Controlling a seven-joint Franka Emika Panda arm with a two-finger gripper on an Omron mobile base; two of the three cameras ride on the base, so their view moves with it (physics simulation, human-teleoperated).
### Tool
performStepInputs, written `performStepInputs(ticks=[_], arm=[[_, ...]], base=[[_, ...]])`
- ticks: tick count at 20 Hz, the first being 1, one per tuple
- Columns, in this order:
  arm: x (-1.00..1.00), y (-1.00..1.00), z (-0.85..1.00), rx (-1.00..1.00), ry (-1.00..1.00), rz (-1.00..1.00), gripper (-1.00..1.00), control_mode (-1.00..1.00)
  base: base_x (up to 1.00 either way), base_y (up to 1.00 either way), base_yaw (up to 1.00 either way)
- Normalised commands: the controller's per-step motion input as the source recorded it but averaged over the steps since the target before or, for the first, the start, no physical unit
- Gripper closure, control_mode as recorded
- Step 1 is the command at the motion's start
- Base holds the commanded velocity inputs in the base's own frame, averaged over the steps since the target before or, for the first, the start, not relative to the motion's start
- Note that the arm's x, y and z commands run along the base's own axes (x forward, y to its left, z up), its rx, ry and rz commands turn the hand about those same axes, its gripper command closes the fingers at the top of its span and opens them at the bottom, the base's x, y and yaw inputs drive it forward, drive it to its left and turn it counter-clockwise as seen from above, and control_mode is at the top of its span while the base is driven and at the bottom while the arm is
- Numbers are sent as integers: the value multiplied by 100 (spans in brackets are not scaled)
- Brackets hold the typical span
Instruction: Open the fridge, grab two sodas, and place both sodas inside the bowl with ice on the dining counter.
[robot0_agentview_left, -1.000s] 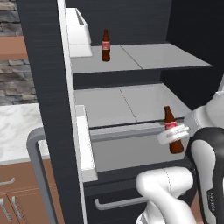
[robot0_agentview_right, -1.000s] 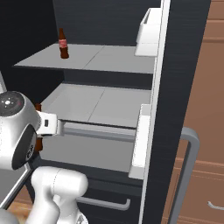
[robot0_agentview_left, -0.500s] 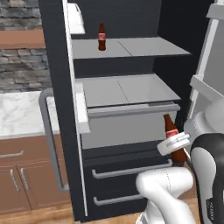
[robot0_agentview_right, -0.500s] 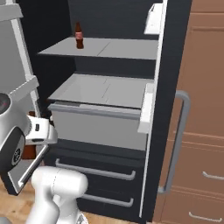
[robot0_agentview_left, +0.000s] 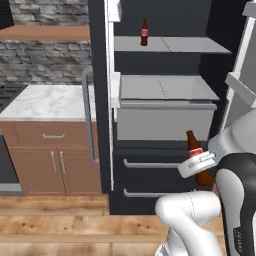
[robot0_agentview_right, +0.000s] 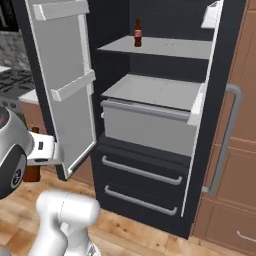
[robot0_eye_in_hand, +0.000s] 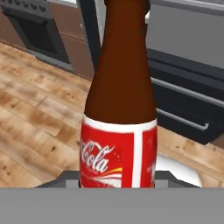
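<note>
The black fridge (robot0_agentview_left: 150, 172) (robot0_agentview_right: 145, 172) stands with both doors open, its grey shelves showing. One soda (robot0_agentview_left: 144, 32) (robot0_agentview_right: 137, 33) stands upright on the top shelf. The other soda (robot0_agentview_left: 196, 150) (robot0_agentview_right: 32, 171) (robot0_eye_in_hand: 120, 109) is a brown bottle with a red label. It is held upright in front of the fridge's drawers, clear of the shelves, and my gripper (robot0_agentview_left: 197, 164) (robot0_agentview_right: 44, 150) is shut on it around the label. The bowl with ice and the dining counter are out of view.
A marble-topped brown cabinet (robot0_agentview_left: 50, 102) stands left of the fridge, with a dark oven (robot0_eye_in_hand: 39, 30) beyond. The open doors (robot0_agentview_right: 65, 85) (robot0_agentview_left: 111, 95) flank the arm. Tall brown cabinets (robot0_agentview_right: 240, 150) stand on the right. Wooden floor (robot0_agentview_left: 55, 220) lies below.
The whole picture has shifted: the base has backed away from the fridge, which now looks smaller and farther off. The soda stays in my gripper.
</note>
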Motion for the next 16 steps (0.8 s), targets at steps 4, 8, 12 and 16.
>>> performStepInputs(ticks=[4, 8, 12, 16], arm=[[0, 0, 0, 0, 0, 0, 100, 100], [0, 0, 0, 0, 0, 0, 100, 100], [0, 0, 0, 0, 0, 0, 100, 100], [0, 0, 0, 0, 0, 0, 100, 100]], base=[[-66, -14, 43], [-67, -6, 42], [-63, -3, 45], [-61, 0, 45]])
